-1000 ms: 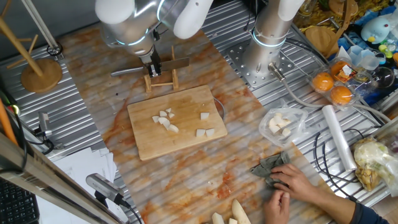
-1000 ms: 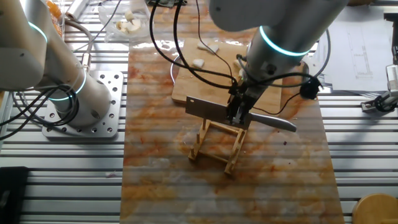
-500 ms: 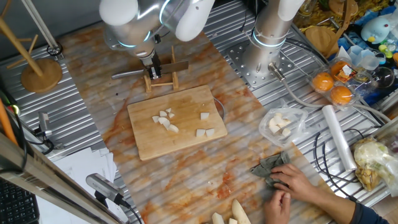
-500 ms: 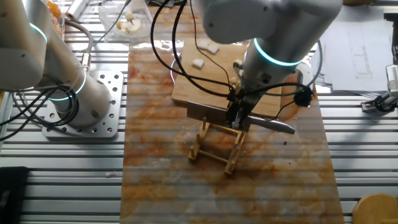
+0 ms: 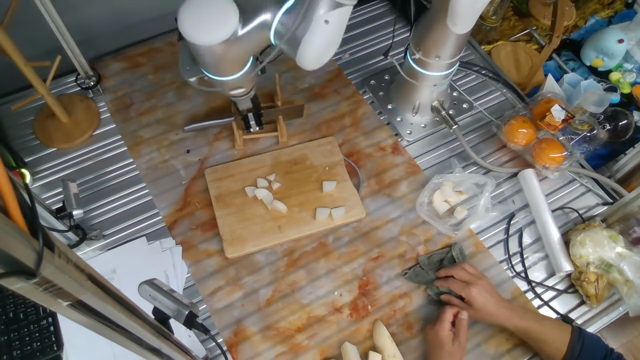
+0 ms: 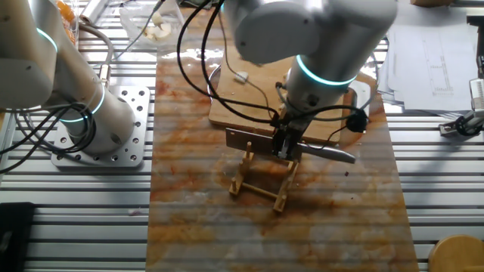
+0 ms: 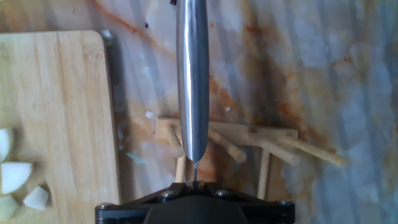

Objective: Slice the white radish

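Observation:
The white radish lies as several small pale chunks [image 5: 265, 192] on the wooden cutting board [image 5: 290, 235], with more chunks [image 5: 330, 212] toward its left side. Chunks also show in the hand view [image 7: 12, 177] at the left edge, and one in the other fixed view [image 6: 240, 76]. My gripper [image 5: 253, 112] is shut on a steel knife [image 5: 205, 123] and holds it level right over the small wooden knife rack [image 5: 260, 130], behind the board. In the other fixed view the gripper [image 6: 286, 143] grips the knife [image 6: 249, 138] above the rack [image 6: 261, 181]. The knife [image 7: 191, 81] runs up from the gripper [image 7: 194, 183] in the hand view.
A second arm's base [image 5: 430, 60] stands at the back right. A clear bag of pale chunks [image 5: 452, 197], oranges [image 5: 535, 140] and a plastic roll [image 5: 545, 225] lie at the right. A person's hand [image 5: 470, 295] holds a cloth at the front. Thick pale roots [image 5: 365, 345] lie at the front edge.
The gripper has carried the knife lower and closer to the wooden rack. The radish chunks and the board have not moved.

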You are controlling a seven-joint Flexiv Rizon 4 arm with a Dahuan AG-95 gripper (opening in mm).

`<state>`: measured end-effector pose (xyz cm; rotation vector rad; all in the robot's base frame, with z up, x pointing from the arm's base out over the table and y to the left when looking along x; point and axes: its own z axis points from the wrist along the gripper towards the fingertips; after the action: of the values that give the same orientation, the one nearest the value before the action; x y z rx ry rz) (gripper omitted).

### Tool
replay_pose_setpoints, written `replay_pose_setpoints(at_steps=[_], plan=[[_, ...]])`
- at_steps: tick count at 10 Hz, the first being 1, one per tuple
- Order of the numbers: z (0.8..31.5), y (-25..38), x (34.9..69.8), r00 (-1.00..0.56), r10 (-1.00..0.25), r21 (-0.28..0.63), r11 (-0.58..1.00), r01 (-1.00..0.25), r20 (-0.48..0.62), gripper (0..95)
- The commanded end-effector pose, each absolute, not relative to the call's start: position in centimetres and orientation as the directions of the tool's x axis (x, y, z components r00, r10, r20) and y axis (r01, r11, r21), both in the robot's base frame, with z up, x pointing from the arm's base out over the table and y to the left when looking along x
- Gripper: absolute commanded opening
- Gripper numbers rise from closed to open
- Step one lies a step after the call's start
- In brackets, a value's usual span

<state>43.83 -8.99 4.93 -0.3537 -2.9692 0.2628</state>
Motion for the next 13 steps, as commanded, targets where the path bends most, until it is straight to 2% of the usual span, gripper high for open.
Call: replay_pose_setpoints(at_steps=[1,2,3,6,10,12,13], plan=[[5.0,-9.0,43.8,-0.968,0.224,-0.184,0.962,0.201,0.111,19.0],[5.1,-9.0,43.8,-0.971,0.213,-0.182,0.964,0.192,0.105,19.0],[5.2,-9.1,43.8,-0.974,0.200,-0.179,0.967,0.180,0.101,38.0],[6.0,-9.3,43.7,-0.980,0.166,-0.169,0.975,0.146,0.110,38.0],[12.3,-8.3,43.7,-0.982,0.123,-0.071,0.991,0.113,0.147,38.0],[15.5,-7.2,43.0,-0.983,0.107,-0.015,0.994,0.106,0.152,0.0],[16.6,-6.6,42.5,-0.986,0.083,-0.003,0.997,0.083,0.146,0.0]])
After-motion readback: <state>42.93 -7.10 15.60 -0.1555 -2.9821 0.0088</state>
